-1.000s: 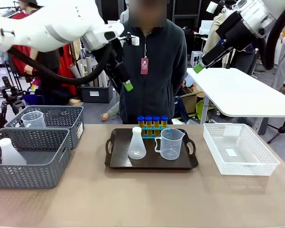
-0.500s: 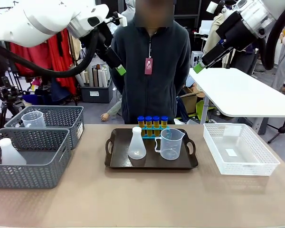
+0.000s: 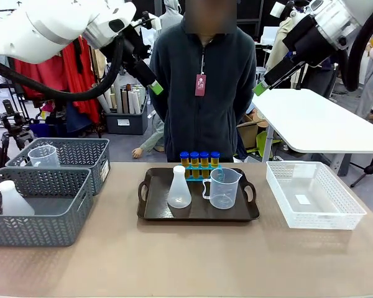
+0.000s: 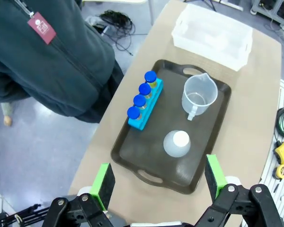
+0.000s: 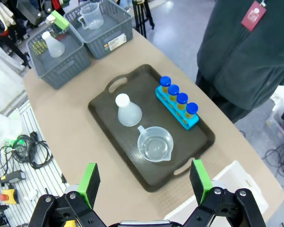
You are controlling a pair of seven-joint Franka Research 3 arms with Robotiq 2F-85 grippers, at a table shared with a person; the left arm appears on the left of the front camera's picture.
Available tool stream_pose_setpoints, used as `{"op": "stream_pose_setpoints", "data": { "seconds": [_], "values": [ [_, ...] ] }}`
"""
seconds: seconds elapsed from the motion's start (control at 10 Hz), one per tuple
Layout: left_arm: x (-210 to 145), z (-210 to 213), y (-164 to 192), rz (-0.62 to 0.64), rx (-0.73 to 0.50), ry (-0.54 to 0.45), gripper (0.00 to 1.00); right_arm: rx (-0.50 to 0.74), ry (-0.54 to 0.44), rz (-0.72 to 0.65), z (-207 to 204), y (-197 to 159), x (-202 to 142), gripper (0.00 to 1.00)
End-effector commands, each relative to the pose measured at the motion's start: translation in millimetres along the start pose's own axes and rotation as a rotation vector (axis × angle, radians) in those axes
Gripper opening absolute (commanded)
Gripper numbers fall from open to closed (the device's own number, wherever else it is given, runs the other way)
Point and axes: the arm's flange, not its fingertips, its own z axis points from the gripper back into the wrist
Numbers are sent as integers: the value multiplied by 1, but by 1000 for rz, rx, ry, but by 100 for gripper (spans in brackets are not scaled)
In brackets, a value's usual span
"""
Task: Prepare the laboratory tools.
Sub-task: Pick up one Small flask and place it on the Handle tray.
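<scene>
Raised higher and leftward is the left pincer (image 3: 154, 87), fingers apart; the right pincer (image 3: 259, 88) is held apart, empty.

Beige-brown tabletop (image 3: 174, 261) in front. Behind right: white rectangular side table (image 3: 317, 121) on a metal leg. Grey-blue glossy floor (image 4: 42, 142) with loose black cables (image 4: 116, 21). Back left: black tripod (image 3: 12, 127), dark grey storage bin (image 3: 125, 123). Even indoor lighting.
</scene>
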Motion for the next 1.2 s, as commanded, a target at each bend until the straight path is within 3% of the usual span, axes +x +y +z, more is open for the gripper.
{"op": "stream_pose_setpoints", "data": {
  "seconds": [0.0, 1.1],
  "values": [
    [-5, 6, 0, -6, 5, -3, 98, 4, -10, 1, 1, -1, 0, 100],
    [-1, 3, 3, 3, 7, -2, 98, 4, -10, 1, 1, -1, 0, 100]
  ]
}}
